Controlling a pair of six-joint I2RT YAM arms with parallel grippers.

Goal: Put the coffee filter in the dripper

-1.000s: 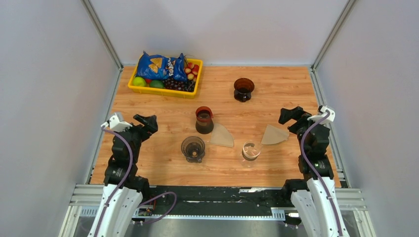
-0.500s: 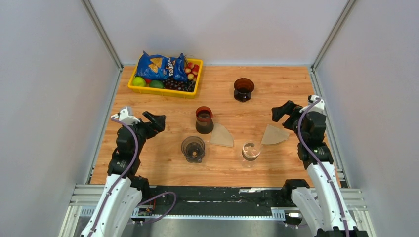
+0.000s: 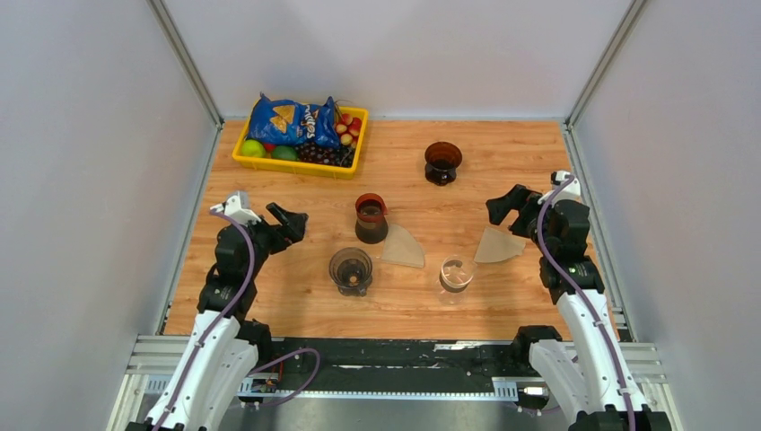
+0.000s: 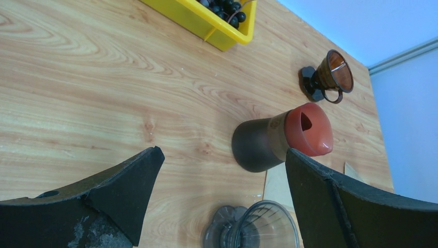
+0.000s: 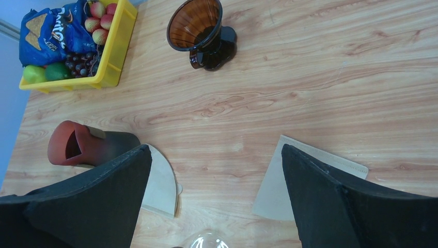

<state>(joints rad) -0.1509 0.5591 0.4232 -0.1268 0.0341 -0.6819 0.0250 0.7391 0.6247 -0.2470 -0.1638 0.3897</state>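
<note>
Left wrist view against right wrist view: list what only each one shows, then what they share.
Only the left wrist: the smoky grey dripper at its bottom edge.
Only the right wrist: the blue chip bag, the green fruit below it, and a clear glass rim at the bottom edge.
Both: the yellow tray, the amber dripper, the red-lidded carafe and the paper filter lying beside the carafe.
</note>
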